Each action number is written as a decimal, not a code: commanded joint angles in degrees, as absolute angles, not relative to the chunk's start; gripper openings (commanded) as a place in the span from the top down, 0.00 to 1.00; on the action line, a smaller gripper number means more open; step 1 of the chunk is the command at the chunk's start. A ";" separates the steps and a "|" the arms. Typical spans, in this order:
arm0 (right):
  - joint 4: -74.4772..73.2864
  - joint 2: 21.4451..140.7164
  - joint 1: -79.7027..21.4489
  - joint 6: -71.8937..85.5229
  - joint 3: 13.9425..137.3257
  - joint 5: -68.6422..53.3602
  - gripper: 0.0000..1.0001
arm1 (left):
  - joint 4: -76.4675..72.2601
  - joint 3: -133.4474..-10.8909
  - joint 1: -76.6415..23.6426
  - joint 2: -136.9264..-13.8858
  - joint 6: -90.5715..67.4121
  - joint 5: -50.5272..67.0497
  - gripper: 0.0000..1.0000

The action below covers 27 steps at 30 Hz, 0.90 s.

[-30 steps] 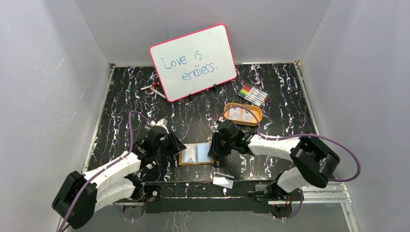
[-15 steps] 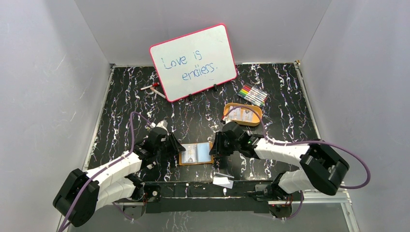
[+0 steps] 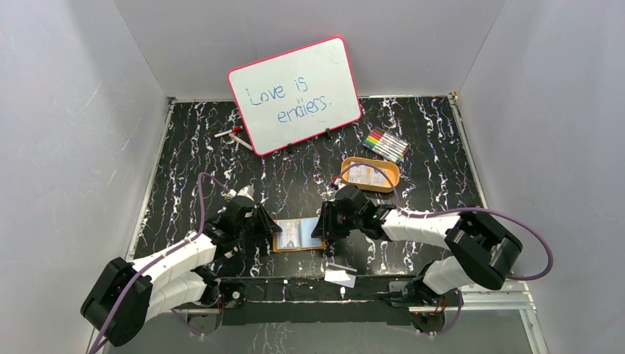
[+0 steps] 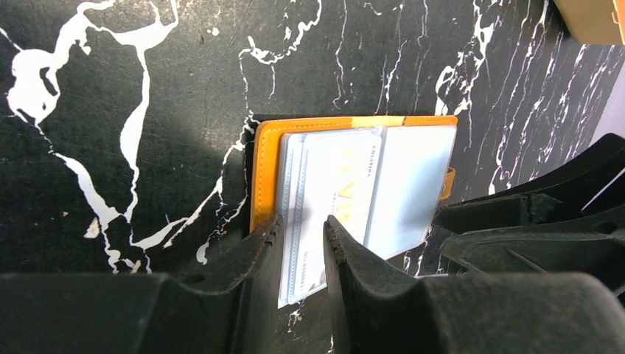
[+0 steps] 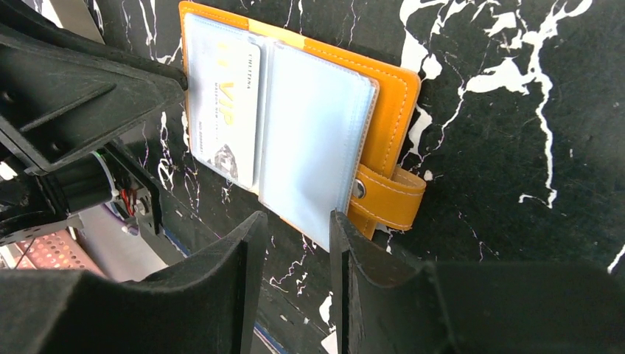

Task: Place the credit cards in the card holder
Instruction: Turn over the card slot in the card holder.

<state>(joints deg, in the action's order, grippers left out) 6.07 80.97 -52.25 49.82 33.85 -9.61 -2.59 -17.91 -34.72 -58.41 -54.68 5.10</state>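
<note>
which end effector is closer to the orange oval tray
Right. The right end effector is at the card holder's right edge, the side the orange tray lies beyond; the left end effector is at the holder's left edge, farther from the tray.

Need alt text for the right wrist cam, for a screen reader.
An open orange card holder lies on a black, white-veined table with its clear sleeves facing up. One sleeve holds a pale card printed VIP. In the foreground the right pincer, two black fingers set slightly apart, frames the sleeves' lower corner beside the snap strap.
</note>
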 commanded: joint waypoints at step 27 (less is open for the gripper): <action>17.07 85.85 -52.34 51.68 36.18 -16.54 0.62 | -2.72 -16.79 -34.80 -58.36 -55.20 5.36 0.75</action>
<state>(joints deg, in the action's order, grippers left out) 12.08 85.32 -52.25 51.48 33.98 -14.44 -2.61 -17.28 -34.72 -58.41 -55.11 5.13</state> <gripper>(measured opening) 0.390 0.250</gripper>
